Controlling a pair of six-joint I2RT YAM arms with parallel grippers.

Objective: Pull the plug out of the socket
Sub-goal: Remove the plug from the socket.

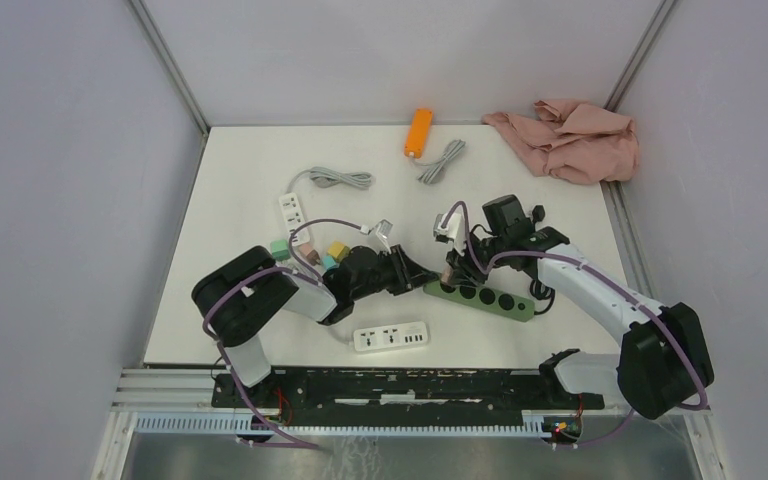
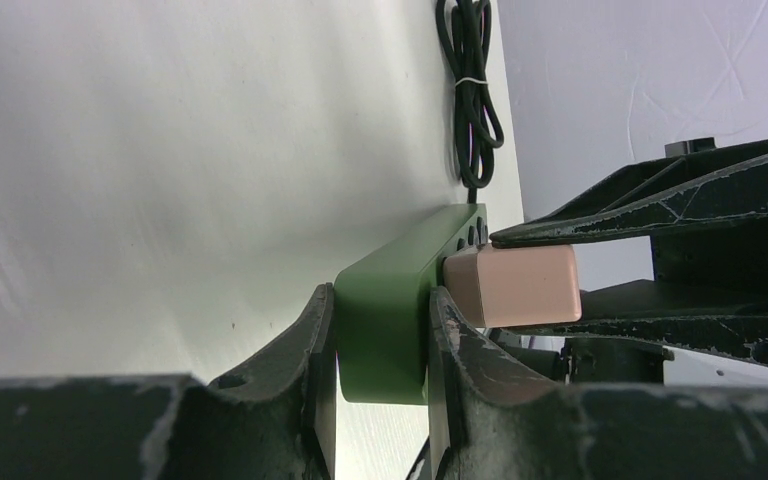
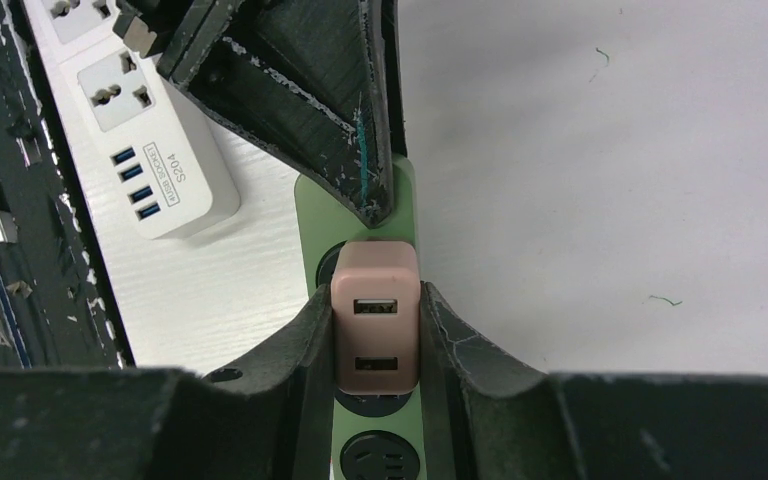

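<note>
A green power strip (image 1: 480,297) lies near the table's front centre. A pink USB plug (image 3: 375,315) sits in the socket at its left end. My left gripper (image 2: 380,345) is shut on that end of the green strip (image 2: 390,320), one finger on each side. My right gripper (image 3: 375,335) is shut on the pink plug (image 2: 515,285), which still meets the strip's face. From above, the two grippers meet at the strip's left end (image 1: 440,275), and the plug is mostly hidden there.
A white power strip (image 1: 392,337) lies just in front of the green one. Another white strip (image 1: 293,210) with coloured plugs (image 1: 310,255) is at the left. An orange strip (image 1: 418,131) and a pink cloth (image 1: 570,138) lie at the back. The green strip's black cable (image 2: 472,90) is coiled.
</note>
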